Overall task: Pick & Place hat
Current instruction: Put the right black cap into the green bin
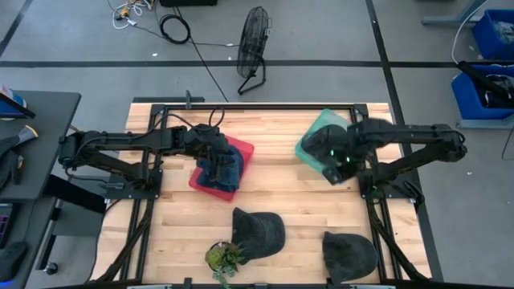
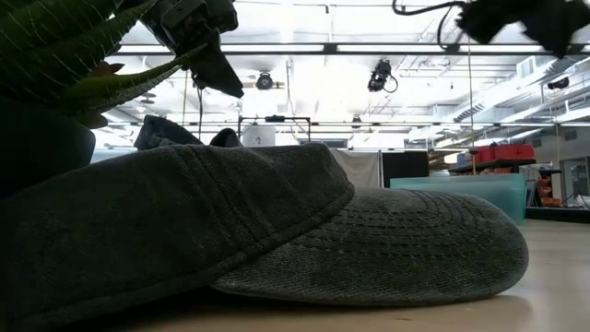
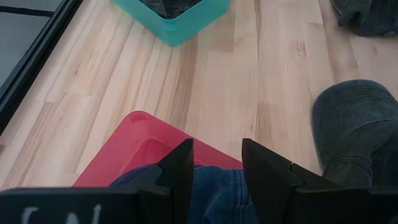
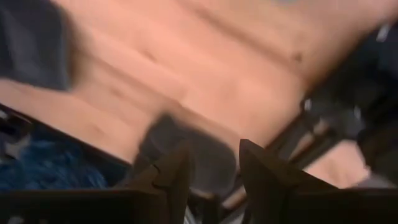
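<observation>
**Hats: two binned, two left on the counter**

Hat sorting looked partly done. The left tool, fingers slightly apart, hung over a blue hat in the red bin. At 3 o'clock, the right tool, fingers apart, empty, hovered beside the teal bin. Two grey hats lay toward 6 o'clock.

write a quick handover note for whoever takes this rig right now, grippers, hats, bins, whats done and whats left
Left gripper: open, over the red bin, which holds a blue hat.
Right gripper: open and empty, over the teal bin.
Two dark hats lie loose on the table: the middle hat near the small plant, and the right hat.
Done: blue hat in the red bin, dark hat in the teal bin. Left: both loose hats.
</observation>
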Tool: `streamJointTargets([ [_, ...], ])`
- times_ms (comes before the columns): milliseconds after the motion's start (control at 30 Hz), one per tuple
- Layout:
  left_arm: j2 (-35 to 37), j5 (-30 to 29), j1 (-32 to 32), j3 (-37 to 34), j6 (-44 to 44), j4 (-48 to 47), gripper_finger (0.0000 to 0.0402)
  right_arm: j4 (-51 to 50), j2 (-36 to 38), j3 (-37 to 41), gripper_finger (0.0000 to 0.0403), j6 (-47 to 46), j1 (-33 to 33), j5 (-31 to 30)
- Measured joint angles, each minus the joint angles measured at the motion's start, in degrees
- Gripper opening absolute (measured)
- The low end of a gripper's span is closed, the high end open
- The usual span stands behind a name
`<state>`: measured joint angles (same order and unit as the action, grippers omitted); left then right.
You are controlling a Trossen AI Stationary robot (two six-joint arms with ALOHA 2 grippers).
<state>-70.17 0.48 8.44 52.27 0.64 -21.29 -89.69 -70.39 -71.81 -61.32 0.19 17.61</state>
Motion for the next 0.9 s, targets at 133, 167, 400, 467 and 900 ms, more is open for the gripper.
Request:
streamJointTargets([
  [133, 0.00, 0.00, 0.00, 0.00, -0.02, -0.05, 0.0140, 3.42, 0.09, 4.90, 0.0141, -5.64, 7.19, 3.79],
  [167, 0.00, 0.00, 0.01, 0.00, -0.03, -0.08, 0.0140, 5.14, 0.09, 6.41, 0.0141, -7.34, 8.64, 5.87],
  [400, 0.01, -0.02, 0.01, -0.22, -3.33, -0.47, 0.0140, 20.06, -0.02, 17.73, 0.0141, -22.68, 19.26, 18.05],
  [467, 0.02, -0.01, 0.00, -0.22, -3.24, -0.44, 0.0140, 26.56, -0.03, 20.64, 0.0141, -27.27, 21.85, 18.24],
  [900, 0.02, -0.88, 0.00, -0.22, -1.38, 1.07, 0.0140, 52.61, -0.04, 31.68, 0.0141, -53.49, 35.63, 19.91],
])
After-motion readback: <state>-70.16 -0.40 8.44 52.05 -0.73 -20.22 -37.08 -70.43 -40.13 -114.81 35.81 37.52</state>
